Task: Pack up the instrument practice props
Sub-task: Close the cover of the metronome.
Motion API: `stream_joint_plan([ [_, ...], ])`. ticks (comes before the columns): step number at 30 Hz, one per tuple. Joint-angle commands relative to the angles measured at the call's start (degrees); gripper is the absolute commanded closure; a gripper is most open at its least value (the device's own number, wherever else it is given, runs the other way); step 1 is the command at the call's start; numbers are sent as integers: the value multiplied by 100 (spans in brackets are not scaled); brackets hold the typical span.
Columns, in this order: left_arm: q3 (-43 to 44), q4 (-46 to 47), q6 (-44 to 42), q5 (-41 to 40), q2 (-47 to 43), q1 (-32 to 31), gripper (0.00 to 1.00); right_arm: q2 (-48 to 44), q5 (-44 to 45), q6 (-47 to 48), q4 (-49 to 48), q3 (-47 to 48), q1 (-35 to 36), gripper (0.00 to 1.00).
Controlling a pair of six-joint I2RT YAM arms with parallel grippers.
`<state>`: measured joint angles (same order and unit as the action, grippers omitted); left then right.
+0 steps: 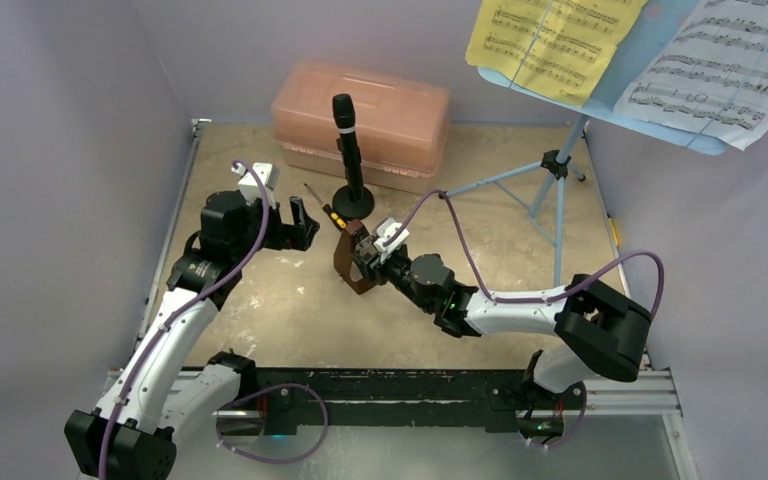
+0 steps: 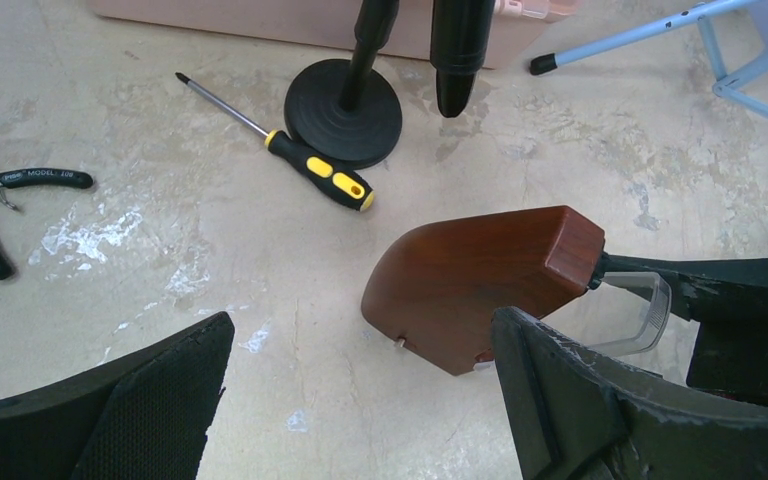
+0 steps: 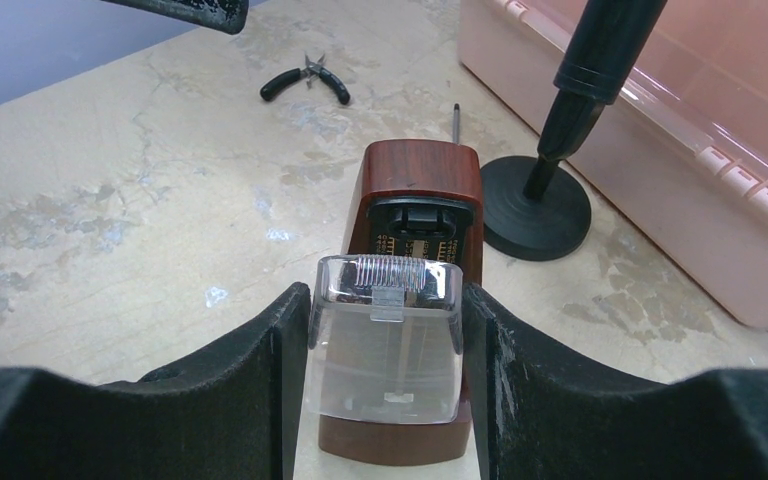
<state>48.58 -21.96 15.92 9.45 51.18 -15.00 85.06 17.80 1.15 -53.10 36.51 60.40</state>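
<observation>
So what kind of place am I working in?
Probably a staged robot test cell: plain lilac walls enclosing a small tabletop, a base rail at its near edge, a music stand as prop.

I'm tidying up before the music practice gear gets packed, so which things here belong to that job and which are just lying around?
To pack:
wooden metronome, its clear cover held by the right gripper
black microphone on its round base
light-blue music stand
yellow sheet-music page
white sheet-music page

Lying about:
screwdriver
pliers
pink case, no prop itself

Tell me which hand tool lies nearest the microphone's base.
The screwdriver: its yellow-black handle lies right beside the base; the pliers lie far off.
</observation>
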Motion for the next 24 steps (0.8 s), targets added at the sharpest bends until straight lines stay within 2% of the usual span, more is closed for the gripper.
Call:
stream_joint_plan([
  [1,95,178,44,94,-111,51,1,-209,-103,356,-176,-34,11,93],
  [16,89,190,34,134,-126,49,2,-480,-570,507,-180,-19,-83,93],
  [24,81,200,34,155,-134,56,2,-311,-798,509,-115,-32,-223,94],
])
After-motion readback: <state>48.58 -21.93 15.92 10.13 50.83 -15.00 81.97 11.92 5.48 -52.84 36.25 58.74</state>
